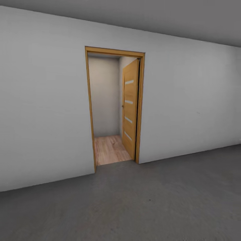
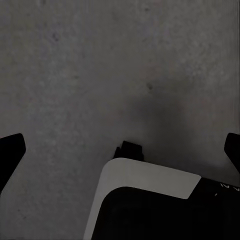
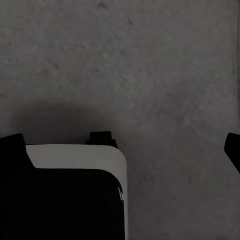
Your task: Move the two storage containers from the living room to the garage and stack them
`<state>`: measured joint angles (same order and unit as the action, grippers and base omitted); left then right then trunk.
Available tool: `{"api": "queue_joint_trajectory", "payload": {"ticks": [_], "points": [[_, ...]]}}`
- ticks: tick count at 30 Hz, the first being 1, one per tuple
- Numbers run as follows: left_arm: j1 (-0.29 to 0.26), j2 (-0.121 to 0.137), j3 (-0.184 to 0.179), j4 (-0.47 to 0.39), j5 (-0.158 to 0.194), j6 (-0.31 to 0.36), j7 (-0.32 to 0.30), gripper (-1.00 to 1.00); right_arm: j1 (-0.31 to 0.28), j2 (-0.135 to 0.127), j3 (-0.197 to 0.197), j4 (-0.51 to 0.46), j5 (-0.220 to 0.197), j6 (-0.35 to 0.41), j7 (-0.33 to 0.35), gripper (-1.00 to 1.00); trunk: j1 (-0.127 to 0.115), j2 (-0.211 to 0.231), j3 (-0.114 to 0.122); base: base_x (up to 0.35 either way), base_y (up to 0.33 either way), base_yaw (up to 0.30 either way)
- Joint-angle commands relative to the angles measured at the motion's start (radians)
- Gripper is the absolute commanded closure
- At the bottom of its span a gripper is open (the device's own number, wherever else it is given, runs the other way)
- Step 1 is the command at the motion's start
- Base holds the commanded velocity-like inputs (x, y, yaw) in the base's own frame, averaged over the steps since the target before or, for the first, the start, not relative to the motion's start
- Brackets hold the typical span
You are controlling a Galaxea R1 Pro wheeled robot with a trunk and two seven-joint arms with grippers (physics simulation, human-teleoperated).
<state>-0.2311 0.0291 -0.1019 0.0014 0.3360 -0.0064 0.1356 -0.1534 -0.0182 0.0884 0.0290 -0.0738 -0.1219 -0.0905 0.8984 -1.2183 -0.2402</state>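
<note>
the floor [image 1: 140, 204] is dark grey, rough concrete and spreads across the lower part of the head view, running up to a plain white-grey wall [image 1: 43, 110] of the garage. set in that wall is a doorway with a light wood frame [image 1: 87, 107], and its wooden door [image 1: 130, 113], which has four pale horizontal slots, is swung inward and stands open against the far side. through the opening a strip of light wood-plank flooring [image 1: 108, 149] shows, with a pale inner wall [image 1: 104, 97] behind it. a grey ceiling [image 1: 134, 16] slopes over the top of the head view. in the left wrist view the left gripper [image 2: 120, 147] points down at the same speckled concrete [image 2: 75, 75], its two dark fingers [image 2: 11, 150] standing far apart at opposite edges with nothing between them but floor and a soft shadow; a white-and-black part of the robot's base [image 2: 145, 180] lies below, between the fingers. in the right wrist view the right gripper [image 3: 122, 150] hangs over the concrete [image 3: 165, 75] in the same way, its fingers [image 3: 233, 147] spread wide and holding nothing, with a white-edged black part of the base [image 3: 75, 157] just beside one finger and a shadow on the floor beyond it
</note>
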Motion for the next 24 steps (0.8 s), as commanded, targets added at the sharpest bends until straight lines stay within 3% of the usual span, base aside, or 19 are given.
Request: {"api": "queue_joint_trajectory", "payload": {"ticks": [1, 9, 24], "points": [[-0.001, 0.0, -0.009, 0.0, 0.008, -0.001, 0.002, -1.0, -0.002, 0.001, 0.008, 0.003, -0.008, -0.005, -0.001, -1.0, 0.0, -0.001, -0.001, 0.043, 0.0, -0.289], [-0.001, -0.001, -0.009, 0.0, 0.006, 0.002, 0.002, -1.0, -0.002, 0.0, 0.011, 0.002, -0.002, -0.004, -0.002, -1.0, 0.0, -0.001, -0.001, 0.101, 0.0, -0.227], [-0.001, -0.001, -0.01, -0.002, 0.002, 0.01, 0.002, -1.0, -0.002, 0.001, 0.019, 0.002, 0.008, -0.022, 0.0, -1.0, 0.0, -0.001, -0.001, 0.313, 0.0, -0.011]]}}
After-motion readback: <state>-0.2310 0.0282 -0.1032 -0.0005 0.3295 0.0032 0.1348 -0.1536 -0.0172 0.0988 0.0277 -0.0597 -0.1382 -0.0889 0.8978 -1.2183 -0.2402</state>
